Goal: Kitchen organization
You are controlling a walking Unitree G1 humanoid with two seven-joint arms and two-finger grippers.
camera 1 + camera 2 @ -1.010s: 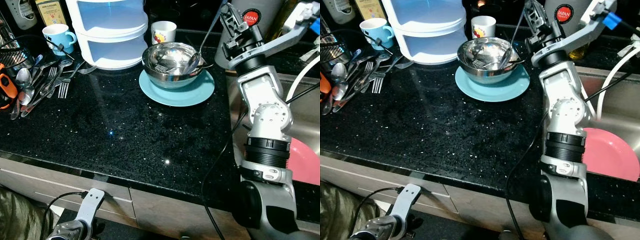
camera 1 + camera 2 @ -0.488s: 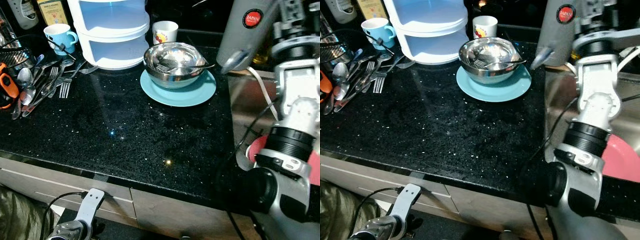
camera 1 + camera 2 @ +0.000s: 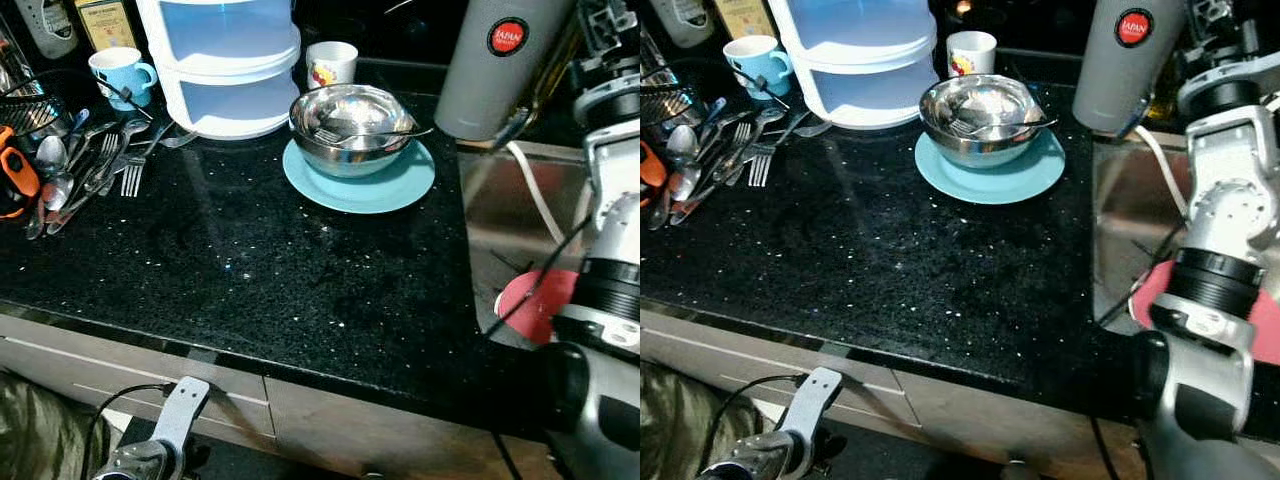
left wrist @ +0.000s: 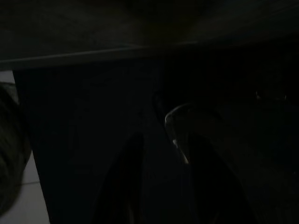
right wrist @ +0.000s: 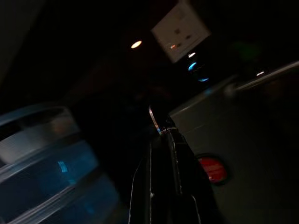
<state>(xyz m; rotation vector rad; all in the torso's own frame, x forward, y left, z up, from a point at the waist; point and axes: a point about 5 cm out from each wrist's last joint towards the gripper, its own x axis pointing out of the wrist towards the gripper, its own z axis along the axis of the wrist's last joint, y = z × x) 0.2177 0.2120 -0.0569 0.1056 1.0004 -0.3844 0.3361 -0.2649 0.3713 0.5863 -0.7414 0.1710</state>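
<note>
Where the black countertop (image 3: 300, 270) meets the sink (image 3: 500, 200) on the right, the right gripper (image 5: 161, 140) is raised at the far right beside one tall grey flask (image 3: 495, 65). Its two fingers are clenched together on a thin strip of metal that looks like the handle of a spoon (image 5: 156, 122); the spoon's dark lower end hangs by the flask's near right corner, over the sink edge.

At the far middle of the counter, one steel bowl (image 3: 350, 115) sits on one teal plate (image 3: 360, 190). One fork (image 3: 325, 133) lies in the bowl, and its handle rests across the bowl's rim.

There are two mugs, a blue one (image 3: 115, 72) at the far left and a white one (image 3: 332, 62) just behind the bowl. Between them stands one white and blue tiered container (image 3: 225, 60).

A loose heap of cutlery (image 3: 90, 160), forks and spoons too tangled to count, lies on the left. It is beside an orange object (image 3: 15, 170).

One pink plate (image 3: 530, 305) lies in the sink, partly hidden by the right arm and a dark cable. A white hose (image 3: 535, 195) curves over the basin.

The left gripper (image 4: 163, 186) hangs idle below the counter edge, and in the dark wrist view its fingers seem spread apart.
</note>
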